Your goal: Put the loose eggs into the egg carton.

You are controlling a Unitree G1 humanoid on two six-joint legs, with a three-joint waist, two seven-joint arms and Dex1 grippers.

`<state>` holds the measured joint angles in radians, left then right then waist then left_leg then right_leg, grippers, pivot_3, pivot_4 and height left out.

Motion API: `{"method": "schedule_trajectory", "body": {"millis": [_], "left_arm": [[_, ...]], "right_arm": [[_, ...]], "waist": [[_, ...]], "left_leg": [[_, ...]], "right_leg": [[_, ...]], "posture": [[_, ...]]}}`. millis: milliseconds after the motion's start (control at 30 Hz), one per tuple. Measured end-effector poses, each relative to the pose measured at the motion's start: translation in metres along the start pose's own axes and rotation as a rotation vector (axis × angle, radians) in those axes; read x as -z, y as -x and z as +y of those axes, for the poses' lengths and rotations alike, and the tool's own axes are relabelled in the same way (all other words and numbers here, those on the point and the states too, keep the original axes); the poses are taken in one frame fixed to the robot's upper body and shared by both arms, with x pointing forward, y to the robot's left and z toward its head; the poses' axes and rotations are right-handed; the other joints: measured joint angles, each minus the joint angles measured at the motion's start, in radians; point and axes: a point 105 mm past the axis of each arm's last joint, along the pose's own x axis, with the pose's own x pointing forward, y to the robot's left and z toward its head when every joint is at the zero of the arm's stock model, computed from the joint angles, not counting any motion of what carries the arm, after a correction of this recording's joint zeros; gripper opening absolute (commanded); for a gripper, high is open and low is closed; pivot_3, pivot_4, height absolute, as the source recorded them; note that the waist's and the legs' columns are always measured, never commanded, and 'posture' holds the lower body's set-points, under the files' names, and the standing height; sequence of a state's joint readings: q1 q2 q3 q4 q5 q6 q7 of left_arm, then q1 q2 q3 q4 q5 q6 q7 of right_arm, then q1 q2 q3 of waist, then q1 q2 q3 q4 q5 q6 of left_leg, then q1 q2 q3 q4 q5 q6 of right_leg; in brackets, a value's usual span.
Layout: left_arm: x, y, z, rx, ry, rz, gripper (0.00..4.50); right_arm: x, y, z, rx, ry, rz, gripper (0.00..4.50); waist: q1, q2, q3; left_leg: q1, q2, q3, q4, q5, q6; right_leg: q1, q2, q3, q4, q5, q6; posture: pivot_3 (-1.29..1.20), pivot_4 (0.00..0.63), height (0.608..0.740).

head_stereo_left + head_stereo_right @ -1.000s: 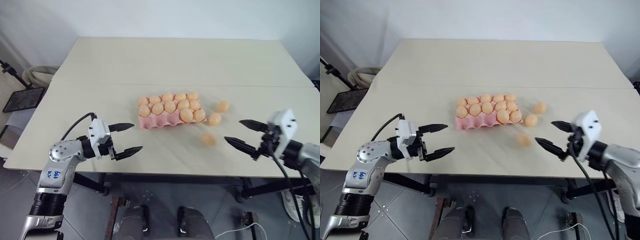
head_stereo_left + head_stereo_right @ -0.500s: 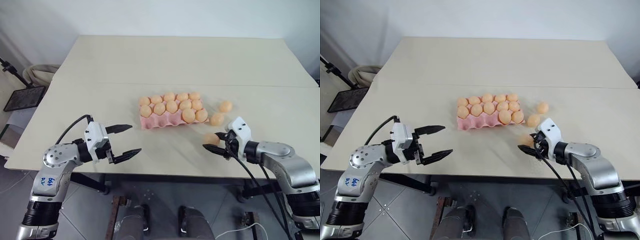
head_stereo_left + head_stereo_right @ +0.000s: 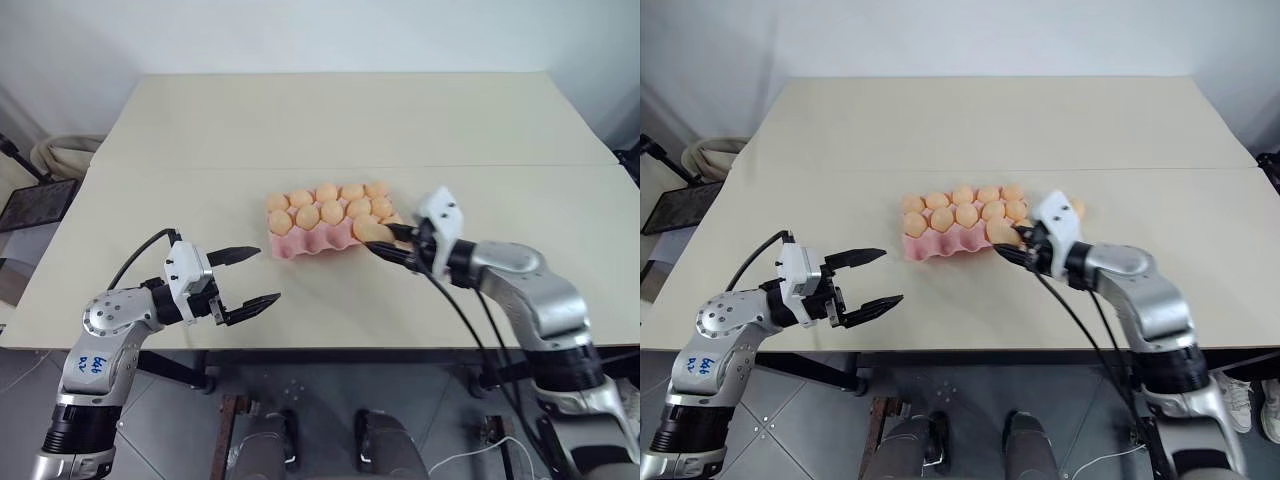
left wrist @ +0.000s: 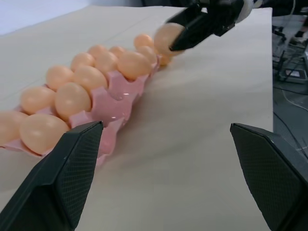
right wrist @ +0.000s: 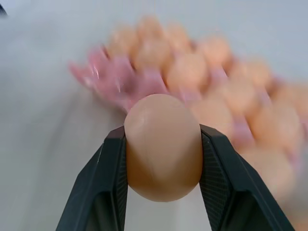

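The table (image 3: pixel 330 110) is the largest item: its far half is bare, and open surface runs along the near edge between the two arms. The egg carton (image 3: pixel 300 243) sits near the table's centre, long axis running from 8 o'clock to 2 o'clock, its cups mostly filled with eggs. One loose egg (image 3: pixel 1076 207) lies on the table just beyond the right arm, at the carton's 3 o'clock end.

The right gripper (image 3: pixel 378 238) is clamped on an egg (image 3: pixel 368 231) at the carton's near corner at 4 o'clock; the right wrist view shows both fingers (image 5: pixel 111 185) pressed against the egg's sides, its long axis upright between them. The left gripper (image 3: pixel 258 274) hangs at 7 o'clock of the carton, above the near edge, jaws spread wide and holding nothing.
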<state>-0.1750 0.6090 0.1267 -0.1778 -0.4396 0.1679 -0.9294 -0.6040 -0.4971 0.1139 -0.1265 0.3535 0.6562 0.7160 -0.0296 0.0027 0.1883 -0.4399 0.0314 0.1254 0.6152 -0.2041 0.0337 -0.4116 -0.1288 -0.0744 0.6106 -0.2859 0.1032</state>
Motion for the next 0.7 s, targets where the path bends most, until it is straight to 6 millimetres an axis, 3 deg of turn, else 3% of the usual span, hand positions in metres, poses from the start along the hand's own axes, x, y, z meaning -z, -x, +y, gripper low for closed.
{"method": "schedule_trajectory", "body": {"millis": [100,233,433,500,700], "left_arm": [[0.005,0.005,0.0,-0.042,0.018,0.016,4.5],[0.009,0.01,-0.001,-0.079,0.031,0.029,4.5],[0.005,0.011,-0.002,-0.099,0.017,0.025,4.5],[0.004,0.01,-0.003,-0.093,0.014,0.023,4.5],[-0.004,0.001,-0.002,-0.063,-0.006,-0.001,4.5]], "right_arm": [[-0.002,-0.033,0.003,-0.001,-0.003,0.028,1.69],[0.012,-0.052,0.001,0.019,-0.008,0.086,1.69],[0.01,-0.056,0.001,0.014,-0.004,0.074,3.62],[0.007,-0.049,0.004,0.0,0.005,0.055,4.42],[-0.006,0.009,0.005,-0.003,0.035,-0.041,4.47]], "waist": [[-0.006,-0.001,0.0],[0.002,-0.001,-0.001],[-0.001,-0.002,-0.001],[0.0,-0.002,-0.001],[0.007,-0.003,-0.002]], "left_leg": [[0.0,0.0,0.001,0.0,0.0,0.0],[-0.002,-0.001,0.0,0.0,0.0,0.0],[-0.002,-0.001,0.001,-0.002,0.0,0.0],[-0.002,0.0,0.001,-0.003,0.0,0.0],[-0.002,-0.001,0.002,-0.004,-0.001,0.001]], "right_leg": [[-0.001,0.0,0.001,0.001,0.0,0.0],[-0.002,-0.002,-0.001,0.001,0.0,-0.001],[-0.003,-0.002,-0.001,0.0,0.0,0.0],[-0.003,-0.002,-0.002,0.0,0.0,-0.001],[-0.002,-0.003,-0.003,-0.003,0.0,-0.001]], "posture": [[0.0,0.15,0.74],[0.0,0.15,0.74],[0.0,0.15,0.74],[0.0,0.15,0.74],[0.0,0.15,0.74]]}}
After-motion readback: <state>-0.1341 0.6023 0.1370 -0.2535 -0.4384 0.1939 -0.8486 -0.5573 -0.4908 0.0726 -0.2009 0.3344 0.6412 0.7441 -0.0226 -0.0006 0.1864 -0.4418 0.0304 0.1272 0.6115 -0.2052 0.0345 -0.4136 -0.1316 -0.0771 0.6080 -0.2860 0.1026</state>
